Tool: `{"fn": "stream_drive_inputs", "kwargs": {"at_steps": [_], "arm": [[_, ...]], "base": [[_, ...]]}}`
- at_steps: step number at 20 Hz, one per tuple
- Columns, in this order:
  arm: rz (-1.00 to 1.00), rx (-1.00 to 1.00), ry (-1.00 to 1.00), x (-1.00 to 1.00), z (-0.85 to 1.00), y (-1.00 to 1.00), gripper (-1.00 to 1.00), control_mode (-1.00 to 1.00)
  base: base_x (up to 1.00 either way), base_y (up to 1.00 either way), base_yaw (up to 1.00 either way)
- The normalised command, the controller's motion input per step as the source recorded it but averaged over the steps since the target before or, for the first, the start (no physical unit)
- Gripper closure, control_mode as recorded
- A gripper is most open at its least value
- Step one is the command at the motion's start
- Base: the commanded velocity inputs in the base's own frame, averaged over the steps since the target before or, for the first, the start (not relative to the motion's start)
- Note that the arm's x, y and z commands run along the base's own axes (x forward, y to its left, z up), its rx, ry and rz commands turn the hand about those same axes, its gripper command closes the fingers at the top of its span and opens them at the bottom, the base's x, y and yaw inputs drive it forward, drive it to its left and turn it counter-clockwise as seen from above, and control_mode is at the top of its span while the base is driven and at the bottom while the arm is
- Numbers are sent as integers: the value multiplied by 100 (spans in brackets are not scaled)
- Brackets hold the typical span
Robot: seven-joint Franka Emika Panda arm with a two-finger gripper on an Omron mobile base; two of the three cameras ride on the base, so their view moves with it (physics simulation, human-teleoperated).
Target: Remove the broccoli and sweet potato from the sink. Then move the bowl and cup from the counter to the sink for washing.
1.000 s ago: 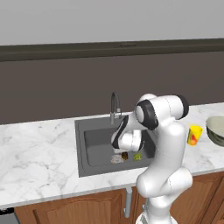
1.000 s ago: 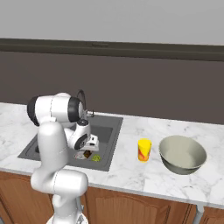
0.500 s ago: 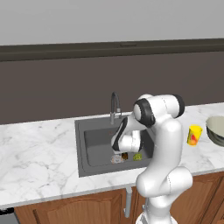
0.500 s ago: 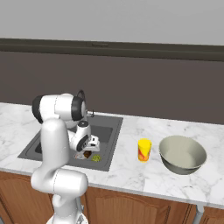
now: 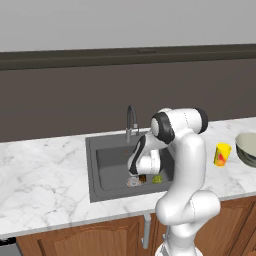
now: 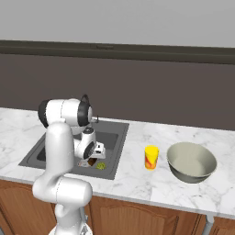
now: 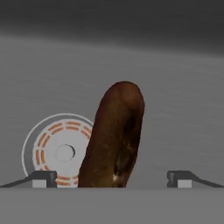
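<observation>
Tool (image 7: 111, 178) jaws stand fully apart, empty, straddling the sweet potato (image 7: 113, 136) beside the drain (image 7: 59, 150) on the sink (image 5: 107, 159) floor. Likely firm, light, smooth; grip across its narrow middle.

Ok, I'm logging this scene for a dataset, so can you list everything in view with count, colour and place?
sink: one, dark grey, recessed in the counter
faucet: one, dark grey, at the sink's back edge
drain: one, round metal, on the sink floor
sweet potato: one, dark brown, in the sink beside the drain
broccoli: one, yellow-green, in the sink near the front right
cup: one, yellow, on the counter right of the sink
bowl: one, grey-green, on the counter right of the cup
counter: one, white marble
cabinet doors: brown wood, below the counter
end effector: one, open, low in the sink, sweet potato between its fingers
</observation>
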Motion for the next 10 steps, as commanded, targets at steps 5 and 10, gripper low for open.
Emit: {"fn": "stream_drive_inputs", "kwargs": {"at_steps": [5, 10], "arm": [[0, -1, 0, 16, -10, 0, -100, -100], [0, -1, 0, 14, -11, 0, -100, -100]], "base": [[0, 0, 0], [0, 0, 0]]}}
